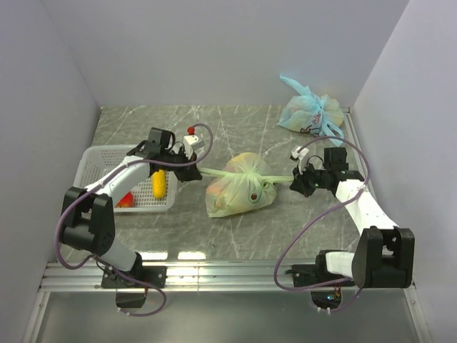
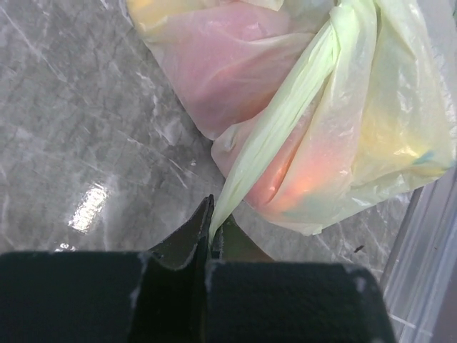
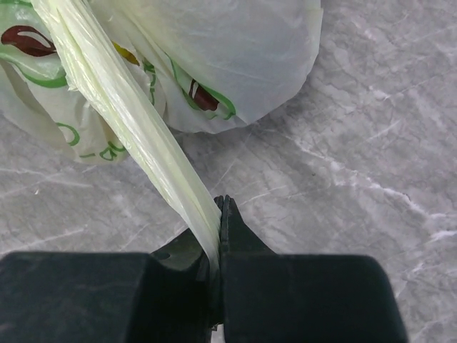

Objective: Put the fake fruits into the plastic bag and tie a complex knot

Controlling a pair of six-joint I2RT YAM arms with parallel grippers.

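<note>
Your left gripper (image 2: 211,236) jaws clamp one plastic bag (image 1: 239,189) handle, right gripper (image 3: 220,239) jaws the other; bag on tabletop (image 1: 285,229).

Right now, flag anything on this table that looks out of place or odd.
A yellow fruit and a red fruit lie in the white basket, while the left end effector and right end effector hold the plastic bag's handles taut. Nothing looks spilled or torn.
</note>
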